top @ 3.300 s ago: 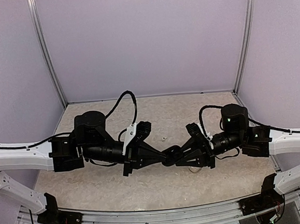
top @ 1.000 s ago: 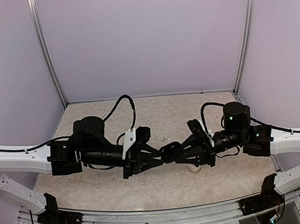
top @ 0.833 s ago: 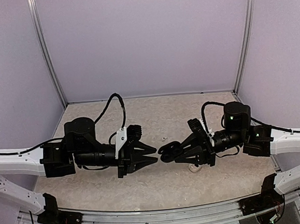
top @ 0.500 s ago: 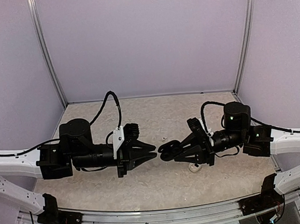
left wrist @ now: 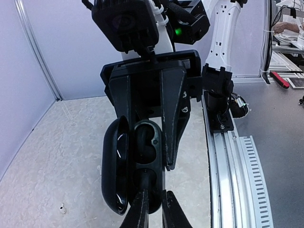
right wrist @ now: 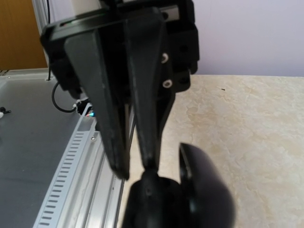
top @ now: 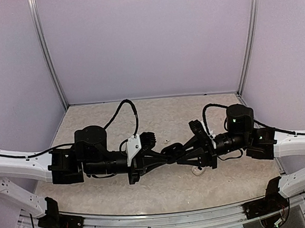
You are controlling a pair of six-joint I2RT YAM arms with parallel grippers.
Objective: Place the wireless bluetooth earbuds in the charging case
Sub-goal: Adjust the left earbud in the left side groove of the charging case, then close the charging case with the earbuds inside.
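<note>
Left wrist view shows one open black charging case squeezed between the fingers of the right gripper, up off the table. One tiny earbud sits at the case's lower hole, by the left gripper's parted fingertips. One small white bit lies on the table. From above, the case shows between both arms.

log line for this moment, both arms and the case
right gripper: shut on open charging case | left gripper: at case cavity, grip unclear | earbuds: not seen
</note>
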